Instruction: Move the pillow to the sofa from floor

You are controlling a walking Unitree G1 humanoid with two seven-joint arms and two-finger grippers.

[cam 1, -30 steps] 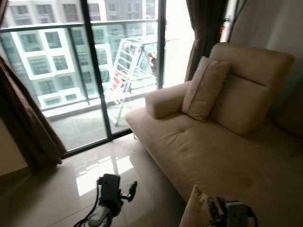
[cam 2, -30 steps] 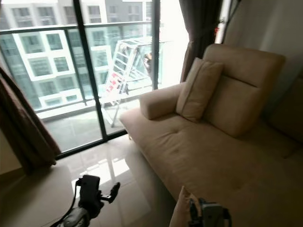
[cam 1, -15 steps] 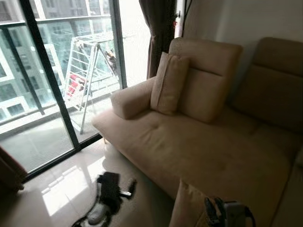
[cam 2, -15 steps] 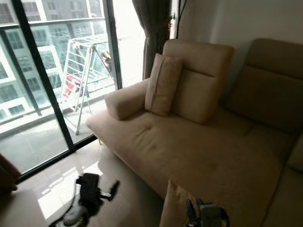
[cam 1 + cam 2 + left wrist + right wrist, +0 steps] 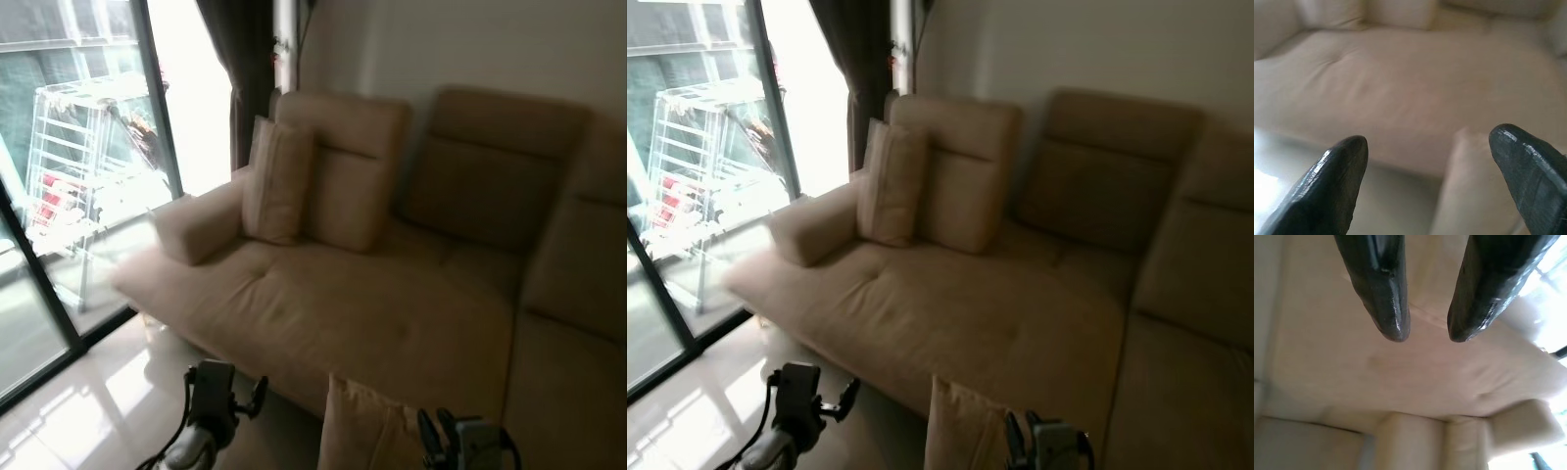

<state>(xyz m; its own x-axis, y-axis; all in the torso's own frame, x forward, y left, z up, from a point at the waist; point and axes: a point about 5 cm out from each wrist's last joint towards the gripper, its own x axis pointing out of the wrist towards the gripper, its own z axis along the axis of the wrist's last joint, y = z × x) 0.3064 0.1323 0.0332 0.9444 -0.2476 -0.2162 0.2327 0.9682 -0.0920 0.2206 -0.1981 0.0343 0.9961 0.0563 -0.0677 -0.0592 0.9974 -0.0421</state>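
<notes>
Here the pillow (image 5: 364,431) stands upright at the sofa's (image 5: 392,313) front edge, just beside the right gripper (image 5: 1422,335), whose narrowly parted fingers (image 5: 1382,289) hold nothing. The left gripper (image 5: 1435,166) hangs wide open nearby, the pillow's corner beyond its tips.

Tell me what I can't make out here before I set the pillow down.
- Carried pillow: the bottom edge of both eye views cuts it off, so its size is unknown.
- Right pincer: whether it grips the pillow; in its wrist view the fingers frame the sofa.
- Left pincer: open, short of the pillow's corner; exact gap unclear through blur.
- Floor beneath the pillow: hidden.
</notes>
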